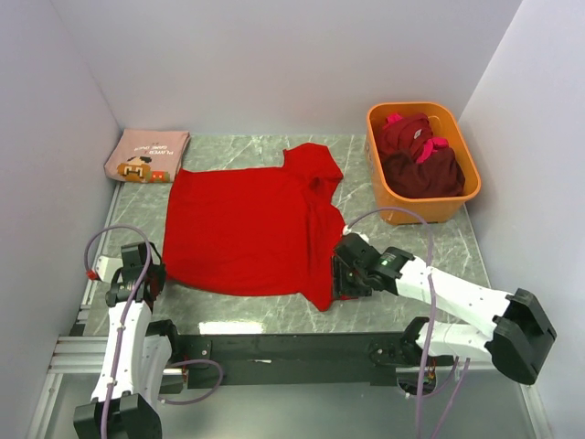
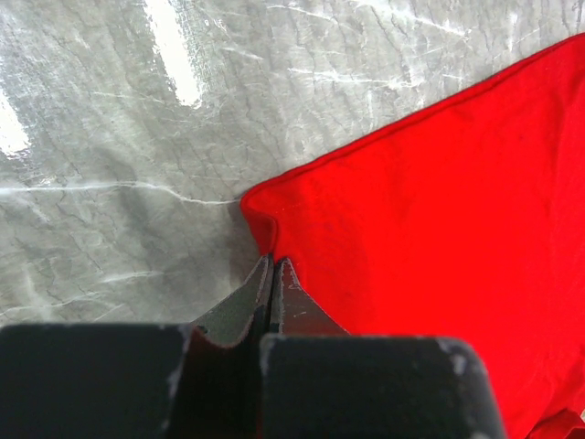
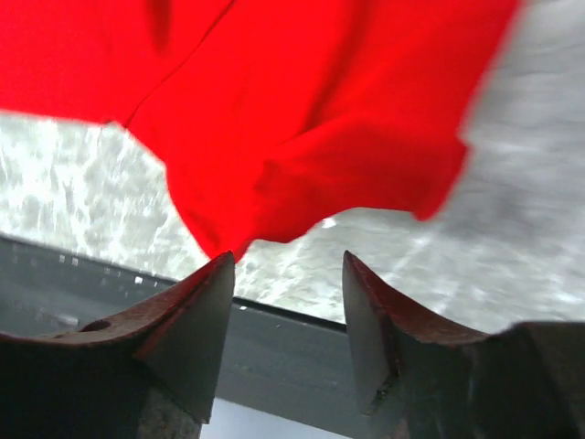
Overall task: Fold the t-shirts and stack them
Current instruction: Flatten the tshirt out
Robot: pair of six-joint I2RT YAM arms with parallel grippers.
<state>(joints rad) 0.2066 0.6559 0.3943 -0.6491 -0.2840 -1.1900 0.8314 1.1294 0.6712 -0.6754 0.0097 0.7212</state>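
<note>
Left pincer clenched on the red tee's corner; right pincer released at the tee's opposite near edge.

The left gripper [image 2: 272, 267] has its jaws pressed fully together. The hem corner of the red t-shirt [image 1: 247, 229] puckers right at the tips, consistent with a pinch on the cloth. The right gripper [image 3: 288, 258] stands with jaws apart and nothing clamped; a drooping red fold hangs just beyond its fingertips, blurred in the wrist view. The tee lies spread flat on the marble table [image 1: 457, 247] between the two arms, collar toward the right side. At the far left corner rests a folded dusty-pink t-shirt [image 1: 146, 155], well apart from both pincers. At the far right, maroon t-shirts [image 1: 420, 169] with pink trim sit bundled inside an orange tub [image 1: 402, 208].
</note>
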